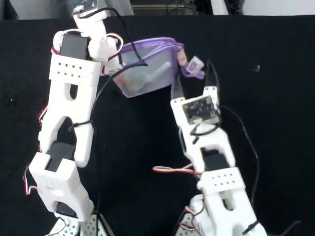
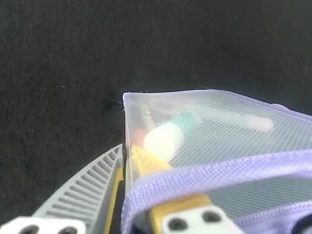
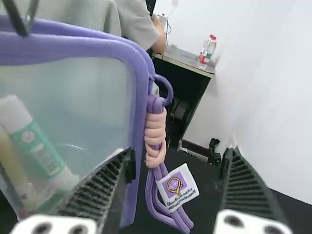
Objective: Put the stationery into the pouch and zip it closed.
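The clear pouch [image 1: 147, 69] with purple trim hangs lifted over the black table. My left gripper [image 1: 114, 73] is shut on its left end. In the left wrist view a grey finger [image 2: 92, 185] lies outside the pouch [image 2: 229, 146] and a yellow one lies inside it. Inside lie a glue stick [image 2: 163, 139] with a green label and a white pen [image 2: 243, 119]. My right gripper [image 1: 193, 81] stands open at the pouch's right end. The pink and purple zip strap [image 3: 156, 131] with its tag [image 3: 178, 187] hangs between the right gripper's [image 3: 180, 156] open fingers, untouched.
The black table [image 1: 275, 73] spreads right of and in front of the arms. Loose black and red cables [image 1: 172, 169] run along both arms. Beyond the table stand a desk with a bottle [image 3: 208, 48] and a white wall.
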`<state>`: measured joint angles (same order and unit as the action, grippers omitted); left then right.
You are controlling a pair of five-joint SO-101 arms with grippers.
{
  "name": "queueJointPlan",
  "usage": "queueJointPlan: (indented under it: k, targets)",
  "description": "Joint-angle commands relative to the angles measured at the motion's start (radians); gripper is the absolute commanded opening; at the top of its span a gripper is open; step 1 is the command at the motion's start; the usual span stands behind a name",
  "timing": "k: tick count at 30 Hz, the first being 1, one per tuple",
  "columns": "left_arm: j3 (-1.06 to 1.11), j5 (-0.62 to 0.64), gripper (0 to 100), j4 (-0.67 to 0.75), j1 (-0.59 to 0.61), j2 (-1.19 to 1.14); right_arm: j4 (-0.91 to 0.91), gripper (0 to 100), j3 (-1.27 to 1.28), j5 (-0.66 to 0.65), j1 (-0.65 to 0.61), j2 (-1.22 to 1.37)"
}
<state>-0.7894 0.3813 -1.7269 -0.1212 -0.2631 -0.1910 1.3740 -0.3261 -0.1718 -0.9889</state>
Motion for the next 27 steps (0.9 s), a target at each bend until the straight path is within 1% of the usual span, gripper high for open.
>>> queueJointPlan:
  k: [1,4,8,12,14,17,21,27]
  targets:
    - [0.018,-0.063,3,0.005,-0.012,0.011,-0.011,22.3,-0.012,-0.037,-0.046,0.012]
    - [0.01,-0.075,3,-0.017,-0.024,0.011,0.008,19.8,-0.058,-0.017,-0.049,0.074]
    - [0.008,-0.083,3,-0.023,-0.008,0.012,0.009,19.8,-0.131,0.048,0.034,0.153]
    - [0.007,-0.123,3,-0.017,0.018,0.012,0.051,19.8,-0.16,0.049,0.071,0.203]
    - [0.004,-0.137,3,-0.015,0.025,0.012,0.089,19.8,-0.176,0.029,0.066,0.225]
    - [-0.021,-0.164,3,-0.018,0.025,0.011,0.124,19.8,-0.217,0.052,0.069,0.234]
    - [-0.024,-0.17,3,-0.021,0.025,0.011,0.229,19.8,-0.309,0.061,0.051,0.234]
    - [-0.024,-0.17,3,-0.021,0.025,0.011,0.213,19.5,-0.328,0.058,-0.035,0.24]
